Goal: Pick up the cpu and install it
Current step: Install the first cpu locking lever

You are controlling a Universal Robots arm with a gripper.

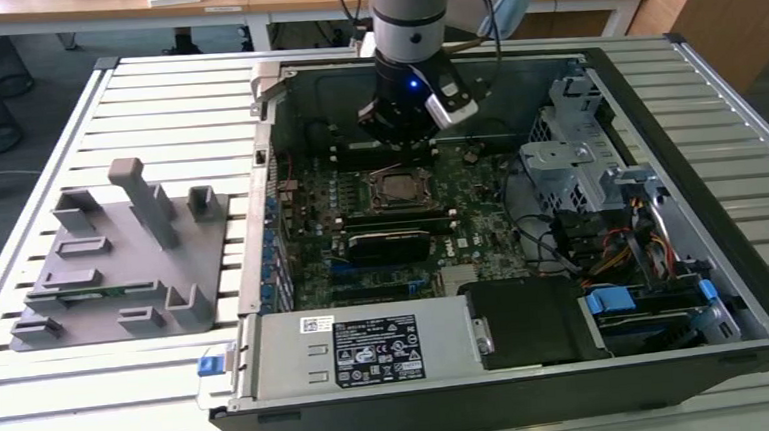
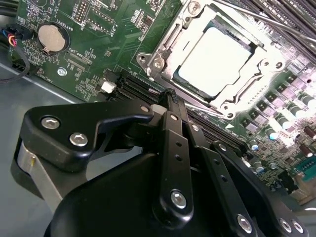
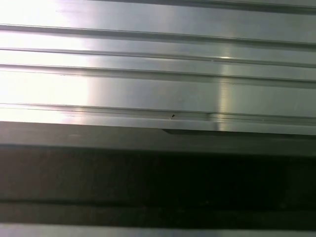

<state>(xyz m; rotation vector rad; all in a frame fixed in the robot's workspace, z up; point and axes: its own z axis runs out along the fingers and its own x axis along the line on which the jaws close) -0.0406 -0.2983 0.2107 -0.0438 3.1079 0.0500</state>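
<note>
The cpu (image 2: 217, 61), a square chip with a silver-grey lid, lies flat in the metal-framed socket (image 2: 163, 64) on the green motherboard (image 2: 98, 54). In the exterior view the cpu (image 1: 397, 188) sits mid-board inside the open computer case (image 1: 709, 286). My gripper (image 2: 170, 96) hangs just above the board, beside the socket, not touching the chip. Its black links meet at a single tip, so it is shut with nothing in it. The exterior view has the gripper (image 1: 404, 146) hanging over the board, just behind the socket.
A grey fixture plate (image 1: 114, 262) with upright blocks rests on the slatted table (image 1: 150, 100) at the exterior view's left. The power supply (image 1: 360, 352), drive cage (image 1: 569, 164) and cables (image 1: 621, 251) crowd the case. Aluminium slats (image 3: 158, 79) and a dark band appear in the first wrist view.
</note>
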